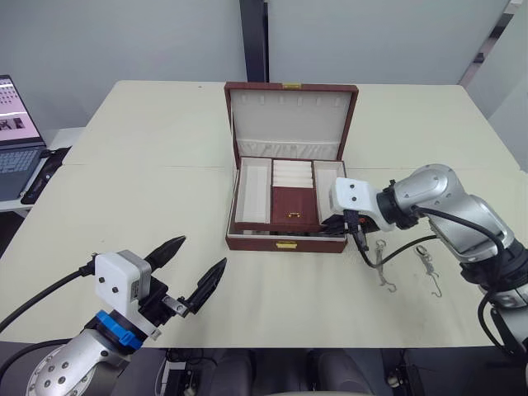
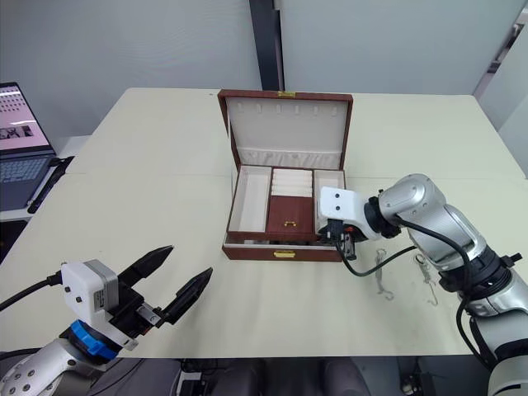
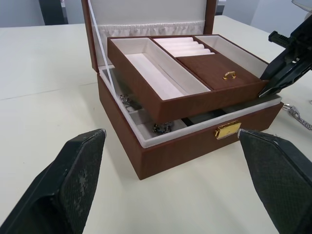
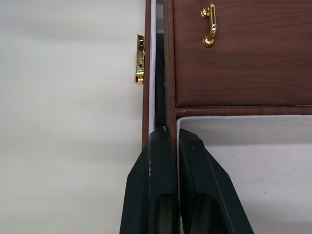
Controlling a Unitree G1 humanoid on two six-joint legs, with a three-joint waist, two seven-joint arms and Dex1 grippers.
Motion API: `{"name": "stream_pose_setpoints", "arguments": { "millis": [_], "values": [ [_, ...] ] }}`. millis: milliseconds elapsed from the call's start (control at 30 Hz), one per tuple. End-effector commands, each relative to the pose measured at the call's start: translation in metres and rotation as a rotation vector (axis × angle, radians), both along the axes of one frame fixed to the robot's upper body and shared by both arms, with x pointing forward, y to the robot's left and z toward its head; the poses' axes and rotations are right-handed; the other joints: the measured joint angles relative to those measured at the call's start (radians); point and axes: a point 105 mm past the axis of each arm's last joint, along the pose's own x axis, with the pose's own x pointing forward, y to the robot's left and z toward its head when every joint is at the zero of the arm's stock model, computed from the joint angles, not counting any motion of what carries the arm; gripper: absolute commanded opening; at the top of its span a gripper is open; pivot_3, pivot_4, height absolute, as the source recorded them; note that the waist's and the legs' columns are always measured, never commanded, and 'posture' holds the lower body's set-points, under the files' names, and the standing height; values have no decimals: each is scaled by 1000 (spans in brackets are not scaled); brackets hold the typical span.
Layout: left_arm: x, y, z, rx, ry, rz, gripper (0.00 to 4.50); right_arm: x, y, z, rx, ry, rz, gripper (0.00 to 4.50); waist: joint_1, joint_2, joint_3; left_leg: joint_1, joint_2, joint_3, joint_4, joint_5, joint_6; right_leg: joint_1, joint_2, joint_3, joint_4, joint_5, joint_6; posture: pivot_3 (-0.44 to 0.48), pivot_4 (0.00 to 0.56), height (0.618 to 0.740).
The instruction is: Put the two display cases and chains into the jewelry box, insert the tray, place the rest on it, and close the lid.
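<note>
R gripper pinches tray front wall, tilted over jewelry box; lower level; L gripper open, idle.

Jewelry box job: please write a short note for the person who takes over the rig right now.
Right end effector: shut on the tray's front wall, tray tilted, not yet seated in the jewelry box.
Left end effector: open, empty, hovering in front of the box.
Lid: open.
Done: chains lie inside the box under the tray.
Left: seat the tray, put the two long chains from the table on it, close the lid.
</note>
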Motion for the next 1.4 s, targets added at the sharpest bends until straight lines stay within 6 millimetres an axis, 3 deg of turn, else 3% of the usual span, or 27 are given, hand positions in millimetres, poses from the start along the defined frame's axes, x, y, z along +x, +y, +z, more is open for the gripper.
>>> {"name": "stream_pose_setpoints", "arguments": {
  "millis": [33,633,1400],
  "values": [
    [-3,-2,1,-5,-25,-13,4500,-4,8,2,-11,-15,-3,20,0,0,0,0,0,0,0,0,0,0,0,0,0,0,0,0,150,740],
    [-10,6,-12,-13,-17,-10,4500,-20,24,4,-16,24,38,20,-1,0,0,0,0,0,-1,0,0,0,0,0,0,0,0,0,150,740],
    [-5,-1,-5,-12,-29,-31,4500,-7,20,9,-19,5,-9,20,-2,0,0,0,0,0,-1,0,0,-1,0,0,-1,0,0,0,150,740]
  ]
}}
